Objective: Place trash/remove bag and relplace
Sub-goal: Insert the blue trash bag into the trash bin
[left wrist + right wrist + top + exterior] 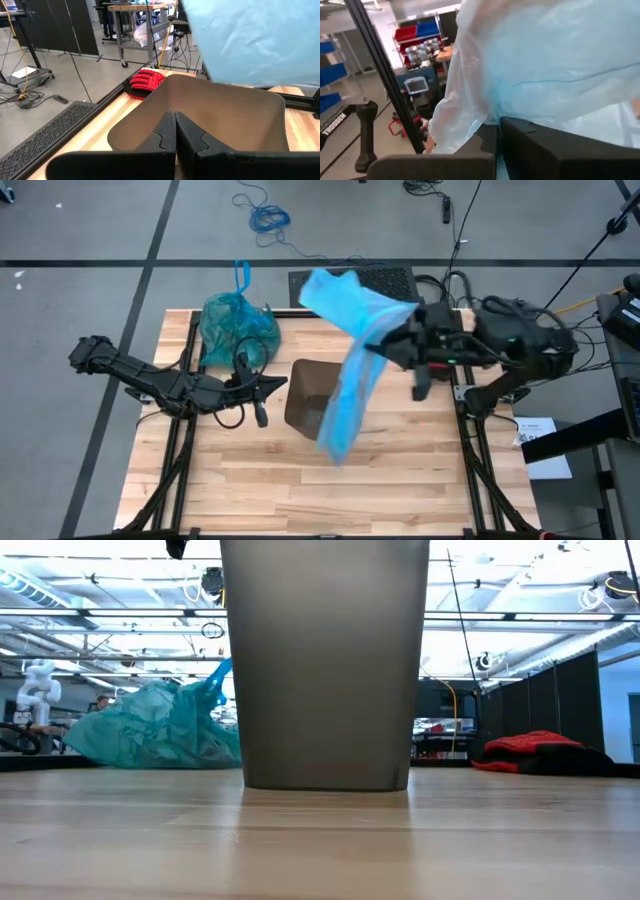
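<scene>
Now, from the table's left side to its right, seen from above:

Left gripper (285, 384): fingers pressed fully together with nothing between them, at about nine o'clock of the bin, tips just beside its rim; it waits.

Full bag: the crinkly, translucent teal-green plastic bin liner (237, 327) lies bunched on the wooden table (250, 480) near eleven o'clock, clear of the bin. Its contents cannot be made out, so I cannot tell where the trash sits.

Bin: the tapered grey-brown plastic waste bin (310, 408) stands upright at the table's centre, unlined; what lies at its bottom is unclear.

Fresh bag: the pale sky-blue thin plastic bag (350, 350) hangs in the air, from roughly one o'clock down across the bin's three o'clock side, its lower end trailing past the rim toward five o'clock.

Right gripper (395, 340): clamped tight on the sky-blue bag's gathered middle, at about two o'clock of the bin.

Red glove (145, 80): lies on the table's far edge beyond the bin.

Step, as I judge it: removal looks done; relining is in hand.

Risks: the bag is pinched as a closed bunch, so its mouth may never open over the rim. The film could slip from the pinch. The trailing end could snag and tip the light bin.
</scene>
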`<move>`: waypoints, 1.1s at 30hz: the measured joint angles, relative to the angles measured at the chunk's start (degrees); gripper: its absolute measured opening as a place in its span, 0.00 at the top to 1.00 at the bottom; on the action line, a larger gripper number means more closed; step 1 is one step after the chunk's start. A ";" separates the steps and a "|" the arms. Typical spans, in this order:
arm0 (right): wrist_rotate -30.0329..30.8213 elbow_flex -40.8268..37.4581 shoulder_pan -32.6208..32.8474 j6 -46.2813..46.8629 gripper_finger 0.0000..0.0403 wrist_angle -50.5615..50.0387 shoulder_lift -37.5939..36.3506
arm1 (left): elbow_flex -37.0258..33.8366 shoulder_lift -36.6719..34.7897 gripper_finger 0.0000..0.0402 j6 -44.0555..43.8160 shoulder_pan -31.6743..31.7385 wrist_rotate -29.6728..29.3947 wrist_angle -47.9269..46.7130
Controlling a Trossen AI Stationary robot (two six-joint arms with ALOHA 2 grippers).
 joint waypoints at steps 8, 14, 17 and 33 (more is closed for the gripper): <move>-16.34 1.55 -8.14 6.34 1.00 -5.58 10.15 | 0.00 0.00 1.00 -0.32 0.02 0.00 -0.02; -23.82 1.53 -13.15 10.83 1.00 -20.02 14.75 | 0.00 0.00 1.00 -0.13 0.04 0.00 -0.02; -26.44 1.54 -14.92 10.84 1.00 -23.78 16.74 | 0.00 -0.43 1.00 0.07 0.03 0.00 -0.07; -32.09 1.54 -18.17 4.00 1.00 -28.28 24.83 | 0.00 -0.69 1.00 5.70 -0.36 5.66 7.80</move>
